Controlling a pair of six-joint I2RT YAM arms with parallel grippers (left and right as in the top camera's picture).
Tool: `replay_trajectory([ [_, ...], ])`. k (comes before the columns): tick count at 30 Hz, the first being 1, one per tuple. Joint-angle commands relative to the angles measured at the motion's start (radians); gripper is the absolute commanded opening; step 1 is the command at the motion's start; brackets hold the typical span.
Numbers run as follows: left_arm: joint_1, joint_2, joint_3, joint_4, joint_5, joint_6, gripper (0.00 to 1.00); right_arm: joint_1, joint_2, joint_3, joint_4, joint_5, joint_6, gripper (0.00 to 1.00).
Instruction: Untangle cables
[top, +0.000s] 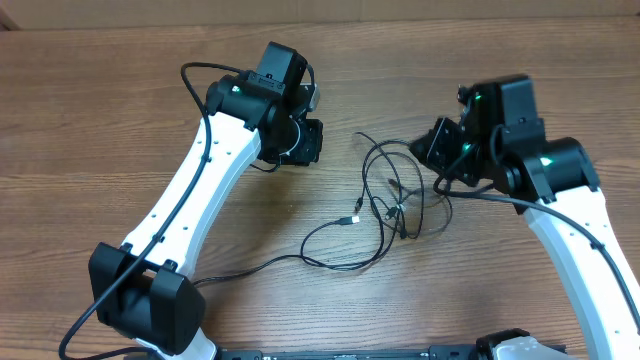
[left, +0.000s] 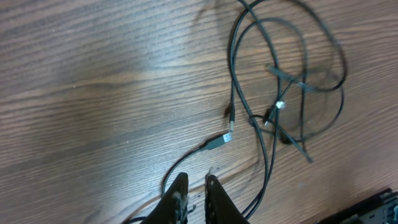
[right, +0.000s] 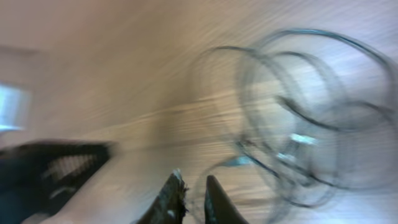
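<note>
1. The cables (top: 398, 196) lie in a loose black knot of loops on the bench (top: 100, 100), right of centre, between the two arms and nearer the right one.
2. Overhead gives the full layout. One plug (top: 350, 218) pokes out at the knot's left, and a strand trails off toward the foot of the left arm (top: 200, 180).
3. The left wrist view brings detail overhead can't. That silver-tipped plug (left: 225, 138) is sharp, a second plug (left: 231, 115) sits just beside it, and loops cross each other at upper right.
4. The left fingers (left: 176, 198) are a narrow slit apart with nothing between them, and the plug's cord curves in just beside their tips.
5. The right wrist view is smeared, so the cables (right: 298, 140) show only as grey rings. The right fingers (right: 169, 198) stand a sliver apart, with bare wood in the gap.
6. Only overhead shows both arms at once. The left arm and the right arm (top: 580, 230) point their heads in at the knot from either side, and neither touches it.
7. The surface is brown wood grain, flat, with a soft sheen in patches. A pale strip (top: 300, 8) runs beyond the far edge.
8. A dark rail (top: 350, 352) lines the near edge. Bare wood spreads wide at far left and between knot and rail.
</note>
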Motion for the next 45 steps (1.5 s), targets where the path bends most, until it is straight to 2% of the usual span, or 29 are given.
replay_trajectory([
  [1,-0.004,0.027,-0.011,-0.011,0.012,0.016,0.12,0.002,0.039,0.013,-0.093,0.269,-0.004,0.24],
  [4,-0.016,0.028,-0.011,-0.004,0.012,0.023,0.18,0.002,0.071,0.013,-0.188,0.359,-0.004,0.28],
  [5,-0.023,0.029,-0.011,0.004,0.012,0.022,0.25,0.002,0.084,0.013,-0.230,0.396,-0.004,0.36],
  [7,-0.035,0.029,-0.011,0.012,0.012,0.022,0.33,0.002,0.096,0.013,-0.269,0.410,-0.005,0.45],
  [9,-0.051,0.029,-0.011,0.019,0.012,0.022,0.40,0.002,0.105,0.013,-0.319,0.424,-0.004,0.48],
  [11,-0.065,0.034,-0.011,0.019,0.013,0.017,0.43,0.002,0.105,0.013,-0.343,0.438,-0.004,0.51],
  [15,-0.087,0.054,-0.011,0.015,0.011,-0.038,0.47,-0.016,0.104,0.013,-0.355,0.442,-0.004,0.68],
  [17,-0.094,0.068,-0.011,0.016,0.011,-0.060,0.49,-0.026,0.104,0.013,-0.360,0.438,-0.005,0.73],
  [28,-0.116,0.222,-0.011,0.017,0.013,-0.118,0.51,-0.044,0.105,0.013,-0.369,0.438,-0.008,0.76],
  [30,-0.116,0.256,-0.011,0.027,0.025,-0.121,0.50,-0.044,0.105,0.013,-0.363,0.438,-0.008,0.76],
  [33,-0.116,0.301,-0.011,0.065,0.097,-0.120,0.38,-0.044,0.105,0.013,-0.356,0.438,-0.008,0.77],
  [35,-0.116,0.323,-0.011,0.096,0.150,-0.120,0.34,-0.044,0.105,0.013,-0.352,0.438,-0.008,0.77],
  [37,-0.116,0.335,-0.011,0.138,0.170,-0.118,0.20,-0.044,0.105,0.013,-0.352,0.432,-0.008,0.80],
  [38,-0.116,0.334,-0.010,0.150,0.164,-0.110,0.09,-0.044,0.105,0.013,-0.352,0.426,-0.008,0.80],
  [39,-0.115,0.330,-0.004,0.154,0.160,-0.100,0.04,-0.044,0.105,0.013,-0.352,0.423,-0.008,0.80],
  [45,-0.063,0.298,0.153,0.027,0.016,-0.059,0.04,-0.044,0.108,0.013,-0.352,0.415,-0.009,0.80],
])
